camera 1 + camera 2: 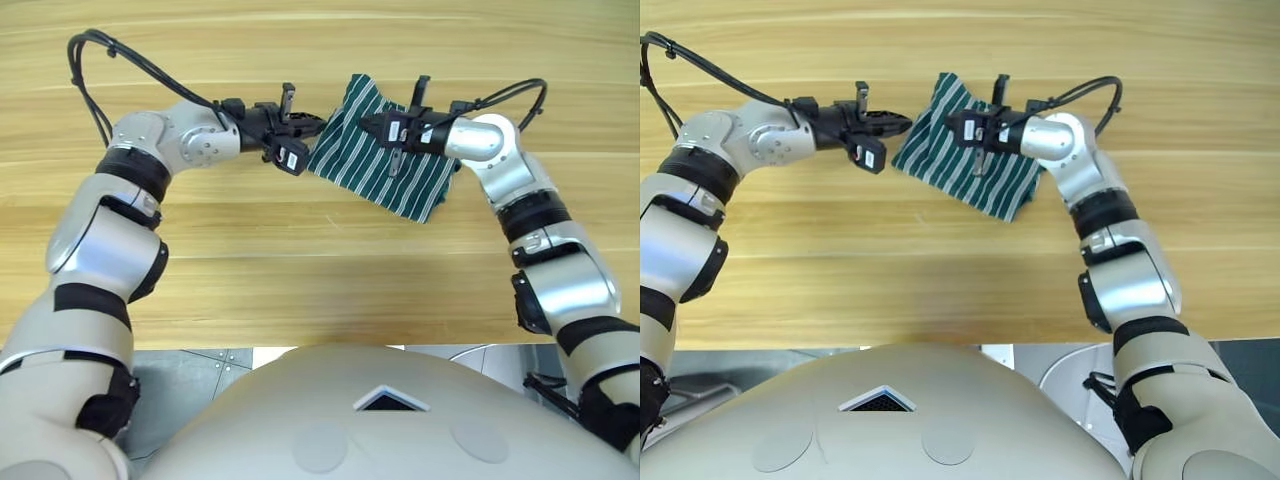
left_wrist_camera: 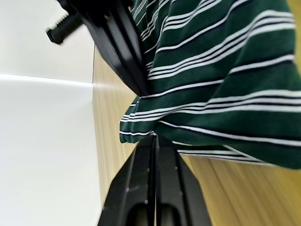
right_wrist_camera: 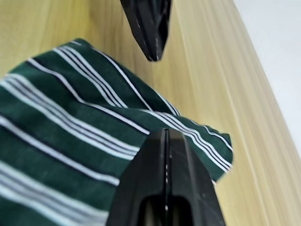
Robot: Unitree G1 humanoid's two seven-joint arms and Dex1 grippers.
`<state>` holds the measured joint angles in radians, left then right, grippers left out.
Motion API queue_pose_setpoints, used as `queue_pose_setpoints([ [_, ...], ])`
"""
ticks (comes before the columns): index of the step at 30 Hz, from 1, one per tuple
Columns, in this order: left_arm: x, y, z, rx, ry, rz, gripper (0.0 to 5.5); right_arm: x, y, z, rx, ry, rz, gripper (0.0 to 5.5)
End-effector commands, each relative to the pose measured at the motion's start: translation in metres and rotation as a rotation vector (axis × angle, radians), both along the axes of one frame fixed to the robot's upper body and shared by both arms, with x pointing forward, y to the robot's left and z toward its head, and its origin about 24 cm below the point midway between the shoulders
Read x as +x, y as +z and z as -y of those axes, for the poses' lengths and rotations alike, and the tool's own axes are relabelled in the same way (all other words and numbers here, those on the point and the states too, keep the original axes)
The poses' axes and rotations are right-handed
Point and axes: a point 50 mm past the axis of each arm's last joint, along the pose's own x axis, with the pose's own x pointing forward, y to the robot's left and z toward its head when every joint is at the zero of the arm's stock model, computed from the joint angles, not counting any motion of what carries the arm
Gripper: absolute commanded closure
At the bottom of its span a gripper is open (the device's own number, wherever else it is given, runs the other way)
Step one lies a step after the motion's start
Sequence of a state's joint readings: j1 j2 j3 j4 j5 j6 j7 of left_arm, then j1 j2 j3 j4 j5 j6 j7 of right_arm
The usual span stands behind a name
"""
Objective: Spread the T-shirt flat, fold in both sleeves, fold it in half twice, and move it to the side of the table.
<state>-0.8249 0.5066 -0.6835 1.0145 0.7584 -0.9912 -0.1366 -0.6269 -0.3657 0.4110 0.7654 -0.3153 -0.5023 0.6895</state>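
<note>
My left gripper [image 1: 320, 122] is clenched, its two fingers pressed flat together. It sits at the left corner of the T-shirt [image 1: 385, 160], with the tips right at the cloth's edge. Whether they touch it or stop just short, I cannot tell.

My right gripper [image 1: 363, 122] is clenched as well, the fingers closed against each other with only a thin seam showing between them. It comes in from the right and lies over the far part of the shirt, pointing left toward my other gripper. The two sets of tips are near each other but apart.

The T-shirt – dark green with thin white stripes – is folded into a small, thick rectangle. It rests on the wooden table [image 1: 300, 250], toward the far side and a little right of centre, and it is turned at an angle to the table's edge.
</note>
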Motion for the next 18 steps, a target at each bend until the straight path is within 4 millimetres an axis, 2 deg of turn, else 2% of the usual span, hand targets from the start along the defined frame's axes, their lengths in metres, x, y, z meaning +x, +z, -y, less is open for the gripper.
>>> queue_pose_setpoints([
  [1, 0.004, 0.002, 0.007, 0.003, 0.001, 0.011, 5.5, 0.005, -0.009, -0.017, -0.045, 0.013, -0.019, 5.47],
  [3, 0.003, 0.0, 0.008, 0.006, 0.003, 0.007, 5.5, 0.007, -0.015, -0.016, -0.076, -0.009, -0.024, 5.47],
  [6, 0.003, -0.003, 0.009, 0.01, 0.007, 0.0, 5.5, 0.013, -0.025, -0.002, -0.138, -0.109, -0.03, 5.47],
  [10, 0.001, -0.008, 0.012, 0.011, 0.01, -0.008, 5.5, 0.019, -0.035, 0.028, -0.203, -0.271, -0.042, 5.47],
  [18, -0.002, -0.014, 0.012, -0.001, 0.023, -0.02, 5.5, 0.014, -0.045, 0.092, -0.144, -0.628, -0.099, 5.47],
])
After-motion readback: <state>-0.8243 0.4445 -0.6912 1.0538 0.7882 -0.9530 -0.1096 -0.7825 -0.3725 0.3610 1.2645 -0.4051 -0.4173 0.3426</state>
